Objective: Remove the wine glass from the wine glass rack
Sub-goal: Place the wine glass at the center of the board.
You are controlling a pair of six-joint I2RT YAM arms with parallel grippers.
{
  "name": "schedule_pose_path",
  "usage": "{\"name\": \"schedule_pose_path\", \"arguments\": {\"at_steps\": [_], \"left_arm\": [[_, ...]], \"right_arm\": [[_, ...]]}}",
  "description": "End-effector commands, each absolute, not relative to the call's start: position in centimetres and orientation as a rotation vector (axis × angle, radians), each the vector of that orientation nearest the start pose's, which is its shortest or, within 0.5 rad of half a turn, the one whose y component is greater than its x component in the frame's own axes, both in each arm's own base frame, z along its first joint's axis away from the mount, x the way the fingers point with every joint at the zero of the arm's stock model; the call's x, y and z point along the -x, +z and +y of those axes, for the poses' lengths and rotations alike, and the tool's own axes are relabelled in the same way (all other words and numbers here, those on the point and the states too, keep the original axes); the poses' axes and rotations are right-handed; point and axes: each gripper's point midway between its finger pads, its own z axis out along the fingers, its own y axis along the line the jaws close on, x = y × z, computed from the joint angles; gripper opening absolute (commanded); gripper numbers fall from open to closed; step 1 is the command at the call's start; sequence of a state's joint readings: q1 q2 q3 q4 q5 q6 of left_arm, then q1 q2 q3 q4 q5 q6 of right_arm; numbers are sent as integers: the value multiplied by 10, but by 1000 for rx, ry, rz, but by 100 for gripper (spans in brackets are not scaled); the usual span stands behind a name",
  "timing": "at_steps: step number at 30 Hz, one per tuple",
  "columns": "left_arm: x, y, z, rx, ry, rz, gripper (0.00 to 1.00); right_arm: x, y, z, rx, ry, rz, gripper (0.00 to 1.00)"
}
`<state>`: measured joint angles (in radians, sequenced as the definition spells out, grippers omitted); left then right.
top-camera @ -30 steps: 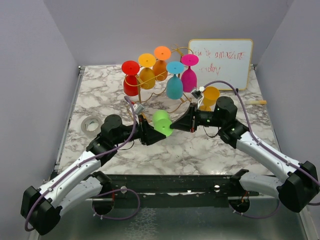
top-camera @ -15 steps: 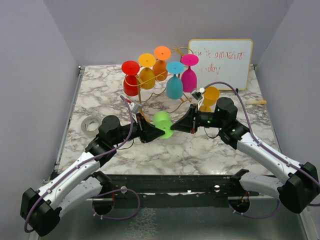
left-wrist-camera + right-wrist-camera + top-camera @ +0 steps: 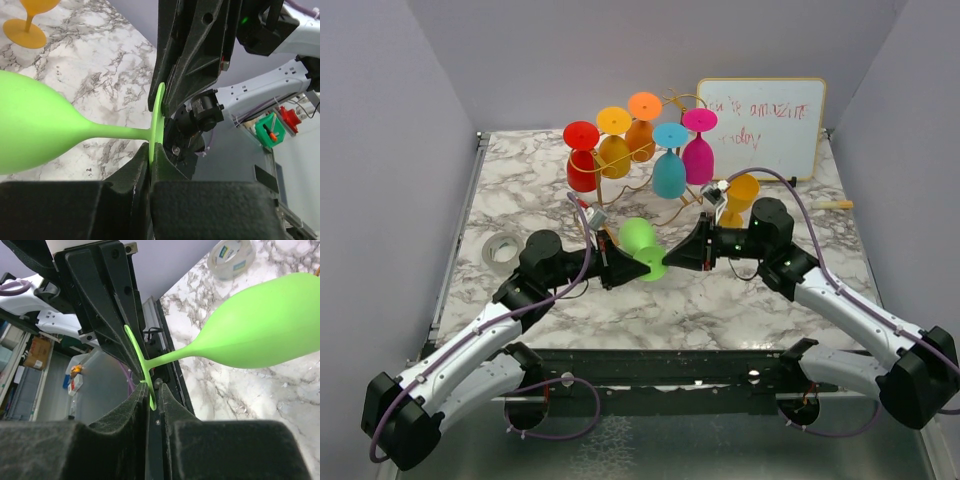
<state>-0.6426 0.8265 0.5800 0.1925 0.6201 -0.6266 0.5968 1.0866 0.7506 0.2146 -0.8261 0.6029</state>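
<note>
Centre frame: lime-green plastic wine glass [image 3: 642,240], uniform colour, no pattern. Above it, the thin gold wire rack [image 3: 682,99] carries a red glass [image 3: 582,160], yellow-orange glass [image 3: 614,142], orange glass [image 3: 643,125], turquoise glass [image 3: 669,165] and magenta glass [image 3: 699,148]. Marble tabletop [image 3: 520,190]: white, grey veining. Whiteboard [image 3: 765,125], upper right: white, red writing.

You have a table [image 3: 720,290] with a white-and-grey marble top. At the left of the top view, a roll of tape [image 3: 501,249] lies flat on it. The gold wine glass rack [image 3: 672,212] stands at upper centre. A whiteboard [image 3: 761,125] stands at upper right by the back wall. An amber glass [image 3: 740,193] stands upright just below it, and a pale stick-like object [image 3: 835,204] lies near the right edge.
</note>
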Motion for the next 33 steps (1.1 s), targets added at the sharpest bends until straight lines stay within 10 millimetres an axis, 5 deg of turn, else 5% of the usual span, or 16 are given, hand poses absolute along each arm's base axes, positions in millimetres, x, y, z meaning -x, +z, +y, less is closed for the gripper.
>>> {"name": "schedule_pose_path", "arguments": {"at_steps": [1, 7, 16, 24, 29, 33], "left_arm": [[-138, 250, -275, -717, -1503, 1689, 0], [-119, 233, -272, -851, -1523, 1664, 0], [-100, 224, -267, -1101, -1472, 1481, 0], [-80, 224, -260, -1327, -1407, 1212, 0], [-76, 229, -254, -1384, -1285, 1038, 0], [-79, 218, -255, -1399, -1288, 1075, 0]], "right_arm": [[-182, 273, 295, 672, 1493, 1836, 21], [-189, 282, 281, 584, 1371, 1852, 53], [-244, 258, 231, 132, 907, 2111, 93], [-261, 274, 204, -95, 848, 1926, 100], [-269, 232, 159, -344, 713, 1811, 100], [-265, 239, 162, -255, 731, 1765, 100]]}}
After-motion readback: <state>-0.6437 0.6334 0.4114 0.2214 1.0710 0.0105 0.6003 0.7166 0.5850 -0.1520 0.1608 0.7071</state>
